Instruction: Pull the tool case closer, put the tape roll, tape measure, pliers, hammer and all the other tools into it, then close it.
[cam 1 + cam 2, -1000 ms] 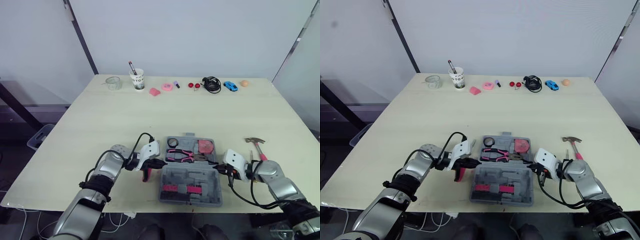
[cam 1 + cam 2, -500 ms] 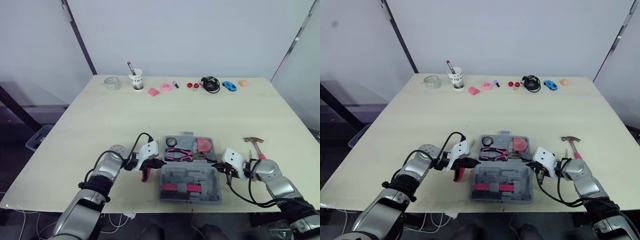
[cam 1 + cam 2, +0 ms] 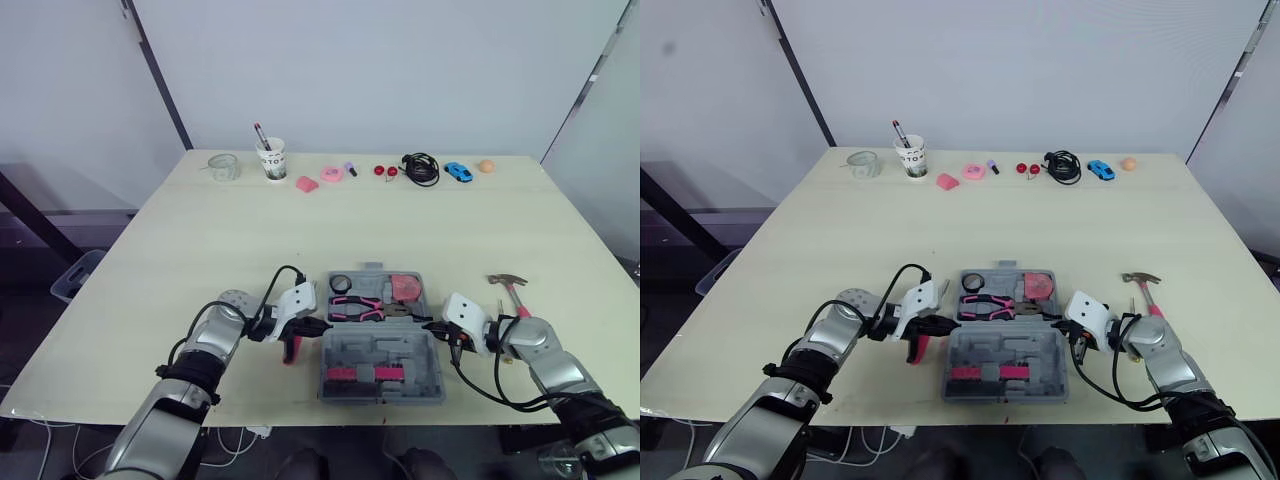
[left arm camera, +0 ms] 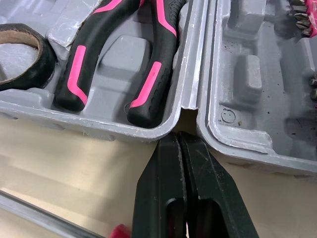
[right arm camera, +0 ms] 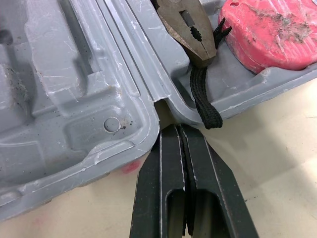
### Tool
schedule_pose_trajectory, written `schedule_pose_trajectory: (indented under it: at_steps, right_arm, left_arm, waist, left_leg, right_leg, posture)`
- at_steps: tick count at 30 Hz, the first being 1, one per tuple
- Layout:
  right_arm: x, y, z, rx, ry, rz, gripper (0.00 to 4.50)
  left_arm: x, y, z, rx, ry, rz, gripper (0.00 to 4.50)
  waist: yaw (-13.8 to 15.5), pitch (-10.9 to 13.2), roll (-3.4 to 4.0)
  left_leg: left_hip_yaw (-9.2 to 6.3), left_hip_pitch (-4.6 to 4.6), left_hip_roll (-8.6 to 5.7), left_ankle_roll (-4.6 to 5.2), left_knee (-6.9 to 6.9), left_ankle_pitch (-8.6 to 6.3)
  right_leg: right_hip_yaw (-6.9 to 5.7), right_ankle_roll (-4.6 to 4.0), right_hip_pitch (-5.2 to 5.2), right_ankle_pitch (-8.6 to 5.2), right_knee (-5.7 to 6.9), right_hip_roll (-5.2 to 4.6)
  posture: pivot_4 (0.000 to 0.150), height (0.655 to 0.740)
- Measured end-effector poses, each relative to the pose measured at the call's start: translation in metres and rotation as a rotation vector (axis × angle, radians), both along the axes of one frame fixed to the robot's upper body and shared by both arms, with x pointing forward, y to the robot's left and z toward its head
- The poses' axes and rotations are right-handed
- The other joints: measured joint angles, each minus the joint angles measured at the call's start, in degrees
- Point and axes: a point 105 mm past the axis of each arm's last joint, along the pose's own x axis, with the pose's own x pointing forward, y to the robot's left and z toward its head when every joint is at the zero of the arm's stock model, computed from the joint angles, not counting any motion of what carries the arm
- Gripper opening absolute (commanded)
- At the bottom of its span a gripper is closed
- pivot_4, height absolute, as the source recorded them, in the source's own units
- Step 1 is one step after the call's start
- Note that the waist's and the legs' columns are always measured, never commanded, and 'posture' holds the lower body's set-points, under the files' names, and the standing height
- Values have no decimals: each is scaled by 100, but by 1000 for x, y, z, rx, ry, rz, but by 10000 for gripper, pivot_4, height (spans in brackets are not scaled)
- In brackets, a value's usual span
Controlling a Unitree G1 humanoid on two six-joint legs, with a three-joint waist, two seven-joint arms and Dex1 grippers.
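Observation:
The grey tool case (image 3: 380, 352) lies open near the table's front edge. Its far half holds the black tape roll (image 3: 344, 284), pink-handled pliers (image 3: 362, 309) and red tape measure (image 3: 405, 290). Pink bit holders sit in the near half. My left gripper (image 3: 322, 326) is shut, with its tips (image 4: 178, 136) at the hinge notch on the case's left side. My right gripper (image 3: 432, 327) is shut too, tips (image 5: 173, 128) in the right hinge notch. The hammer (image 3: 512, 289) lies on the table right of the case. A pink-handled tool (image 3: 293, 348) lies under my left gripper.
Along the table's back edge stand a glass (image 3: 225, 165), a paper cup with a pen (image 3: 271, 158), small pink items (image 3: 322, 179), red balls (image 3: 385, 171), a black cable (image 3: 423, 168), a blue toy car (image 3: 459, 170) and an orange ball (image 3: 486, 166).
My right gripper has edged slightly away from me along the case's right side, and the case's near half looks shorter front to back. The left gripper has stayed put.

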Motion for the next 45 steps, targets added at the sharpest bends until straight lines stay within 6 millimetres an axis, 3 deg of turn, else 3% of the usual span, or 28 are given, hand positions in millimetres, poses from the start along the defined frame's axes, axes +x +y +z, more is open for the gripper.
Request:
schedule_pose_trajectory:
  at_steps: [45]
  right_arm:
    - [-5, 1, -1, -4, 47, -7, 130]
  left_arm:
    - [-1, -1, -1, -8, -4, 1, 932]
  waist:
    - [5, 0, 0]
  left_leg:
    - [-1, 0, 1, 0, -2, 0]
  right_leg:
    - [0, -1, 0, -1, -1, 1]
  posture:
    - [1500, 7400]
